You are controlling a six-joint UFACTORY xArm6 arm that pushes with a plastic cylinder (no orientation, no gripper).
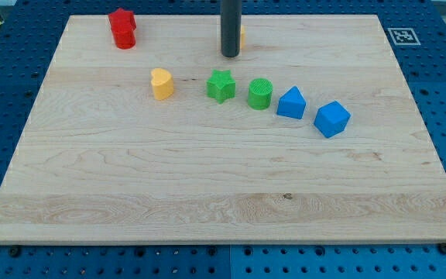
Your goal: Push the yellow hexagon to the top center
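Observation:
My rod comes down at the view's top centre and my tip [229,54] rests on the wooden board [207,194]. The yellow hexagon [241,36] is almost wholly hidden behind the rod; only a thin yellow sliver shows at the rod's right edge, near the board's top centre. My tip is right against it, just to its left and below. A yellow heart-shaped block [162,84] lies lower left of my tip.
Two red blocks [122,28], one against the other, sit at the top left. A row runs across the middle: green star [221,85], green cylinder [260,94], blue triangular block [290,103], blue cube-like block [331,118]. A marker tag [402,36] is at the top right corner.

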